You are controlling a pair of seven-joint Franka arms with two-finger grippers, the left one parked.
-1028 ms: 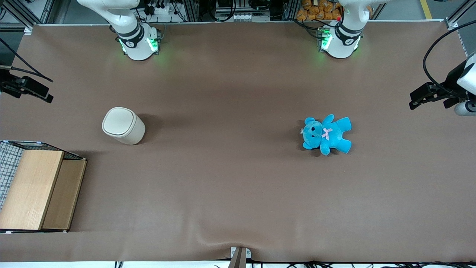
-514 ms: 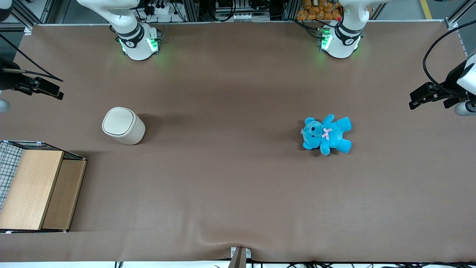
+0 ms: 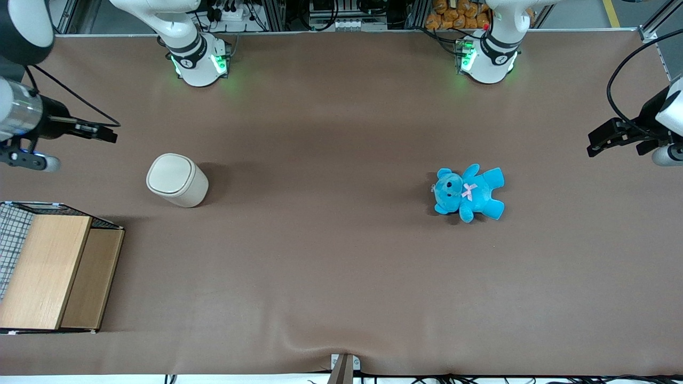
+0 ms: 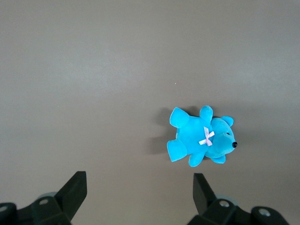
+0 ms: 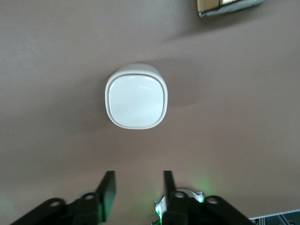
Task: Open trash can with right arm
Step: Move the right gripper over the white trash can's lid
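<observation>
The cream-white trash can point(image 3: 177, 180) stands upright on the brown table toward the working arm's end, its rounded-square lid shut. The right arm's black gripper point(image 3: 105, 133) hangs in the air beside the can, a little farther from the front camera and above the table. In the right wrist view the can's lid point(image 5: 137, 96) shows whole from above, and the gripper point(image 5: 138, 180) is open and empty, its two black fingers apart with bare table between them.
A wooden box point(image 3: 56, 272) with a wire mesh side stands near the front at the working arm's end; its corner shows in the right wrist view point(image 5: 225, 6). A blue teddy point(image 3: 469, 192) lies toward the parked arm's end, also in the left wrist view point(image 4: 201, 142).
The right arm's gripper has moved in from the table's end toward the trash can, more of the arm now in view. The can, teddy and box have not moved.
</observation>
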